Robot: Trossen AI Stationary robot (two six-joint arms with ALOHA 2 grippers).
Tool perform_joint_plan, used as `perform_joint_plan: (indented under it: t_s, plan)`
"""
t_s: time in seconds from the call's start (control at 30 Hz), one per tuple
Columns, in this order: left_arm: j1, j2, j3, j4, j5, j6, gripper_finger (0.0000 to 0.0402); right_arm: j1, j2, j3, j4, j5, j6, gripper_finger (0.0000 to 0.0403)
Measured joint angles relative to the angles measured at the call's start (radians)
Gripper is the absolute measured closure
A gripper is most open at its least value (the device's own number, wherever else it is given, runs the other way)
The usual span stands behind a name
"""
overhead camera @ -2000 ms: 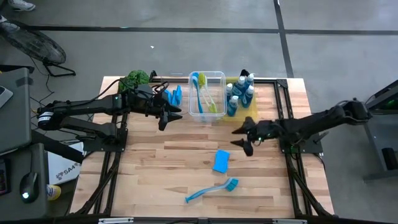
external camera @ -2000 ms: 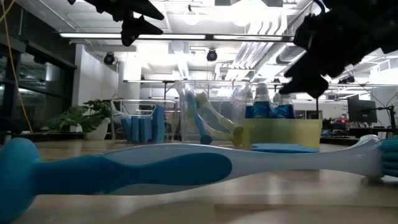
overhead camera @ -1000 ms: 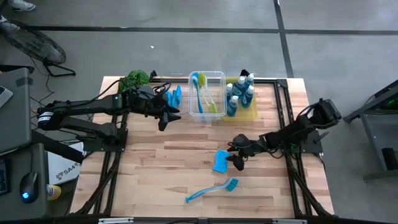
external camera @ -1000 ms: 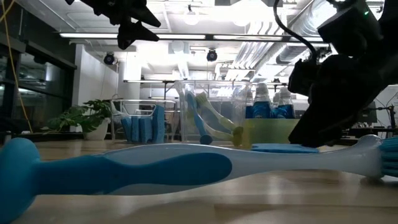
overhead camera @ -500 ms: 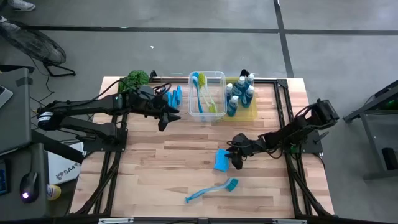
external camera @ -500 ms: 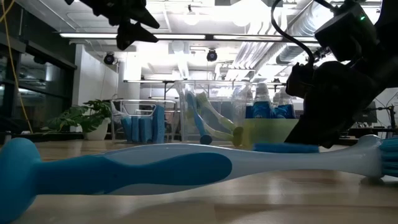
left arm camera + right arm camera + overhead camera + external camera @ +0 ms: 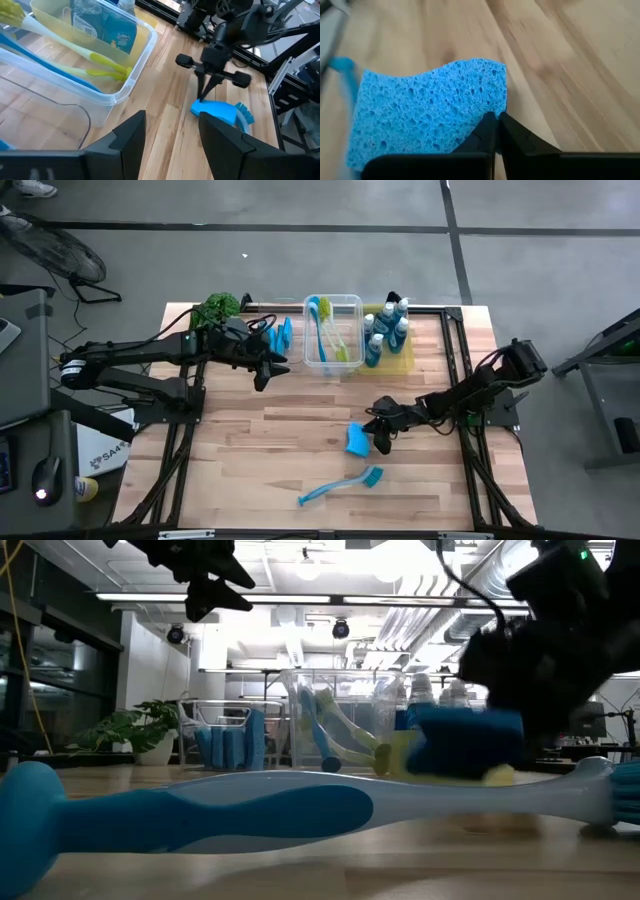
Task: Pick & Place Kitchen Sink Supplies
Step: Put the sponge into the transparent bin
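A blue sponge (image 7: 356, 440) sits mid-table, with my right gripper (image 7: 377, 432) shut on the side that faces the table's right. In the low view the sponge (image 7: 465, 740) stands raised above the wood. A blue long-handled dish brush (image 7: 340, 485) lies flat on the table nearer the front edge. My left gripper (image 7: 268, 370) hangs open above the table's far left, beside the bins, holding nothing; its fingers frame the left wrist view (image 7: 172, 137). My right gripper pinches the sponge's corner (image 7: 492, 102) between its two fingertips (image 7: 520, 140), which meet on it. The fingers slant down from the table's right. The sponge tilts up on the gripper's side; the brush handle hides whether its other edge rests on the wood.
At the table's far edge stand a clear bin (image 7: 332, 330) with blue and yellow-green brushes, a yellow bin (image 7: 390, 340) with blue-liquid bottles, a small holder of blue sponges (image 7: 280, 332) and a green plant (image 7: 218, 307). Bare wood lies at the near left.
My right gripper has shut on the sponge's right-hand corner. The sponge lay flat on the table before; now its gripped side is raised and it looks narrower from above. The brush has not moved.
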Motion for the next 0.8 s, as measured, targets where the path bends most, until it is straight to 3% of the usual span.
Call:
perform_joint_plan:
  t_s: [0.27, 0.53, 0.8]
  plan:
    - [0.0, 0.0, 0.0, 0.04, 0.006, -0.027, 0.0223, -0.031, -0.111, 0.107, -0.077, 0.048, -0.136, 0.04]
    - [0.0, 0.0, 0.0, 0.093, 0.012, -0.094, 0.0223, -0.099, -0.214, 0.359, -0.416, 0.169, -0.407, 0.0402]
    - [0.0, 0.0, 0.0, 0.126, 0.014, -0.171, 0.0223, -0.189, -0.21, 0.63, -0.663, 0.297, -0.705, 0.0402]
